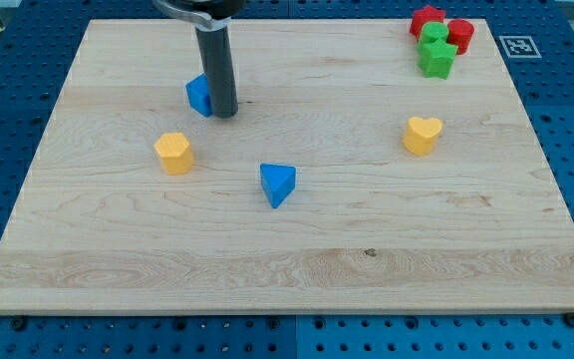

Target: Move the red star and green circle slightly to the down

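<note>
Four blocks sit packed in the view's top-right corner of the board (pixel 297 259), and your two targets are in that pack. The red star (pixel 427 19) is at the cluster's upper left, the green circle (pixel 433 35) touching just below it. A red block (pixel 460 34), shape unclear, sits right beside the circle, and a green star (pixel 436 59) sits directly under it.

Risk one: the green star blocks the way down. Push the circle down and the star goes with it. Risk two: the red star has to be pushed from its top side, but it is near the board's top edge, so you have little room to get in behind it. Risk three: a push off the star's centre spins it sideways into the red block.

My tip (pixel 226 114) is well apart from all that, at the view's upper left, touching or just beside a blue block (pixel 199 95) on its right side. Leaving from there could nudge it.

No jaws on this rig, just a rod; it holds nothing. Yellow hexagon (pixel 173 153), blue triangle (pixel 277 184) and yellow heart (pixel 422 135) lie mid-board.
</note>
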{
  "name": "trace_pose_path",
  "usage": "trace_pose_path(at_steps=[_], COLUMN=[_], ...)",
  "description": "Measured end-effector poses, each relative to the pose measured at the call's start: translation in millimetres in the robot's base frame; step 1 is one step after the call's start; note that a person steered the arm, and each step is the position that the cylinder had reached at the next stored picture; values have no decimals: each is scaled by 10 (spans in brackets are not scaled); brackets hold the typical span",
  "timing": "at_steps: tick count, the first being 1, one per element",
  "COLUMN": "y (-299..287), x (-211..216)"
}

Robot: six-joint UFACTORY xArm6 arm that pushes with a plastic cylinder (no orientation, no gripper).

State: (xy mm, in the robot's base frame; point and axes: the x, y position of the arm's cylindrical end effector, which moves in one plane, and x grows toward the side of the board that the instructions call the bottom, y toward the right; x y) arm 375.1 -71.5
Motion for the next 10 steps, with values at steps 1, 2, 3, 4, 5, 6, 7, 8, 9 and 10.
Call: trace_pose_path(at_steps=[1,2,3,4,5,6,7,8,9,10], y=[531,770,939,1280,1728,1892,1978,1937,1964,2431], x=[-146,-640,-1103,-1549,-1827,-1834,-1824,-1487,-979,-606])
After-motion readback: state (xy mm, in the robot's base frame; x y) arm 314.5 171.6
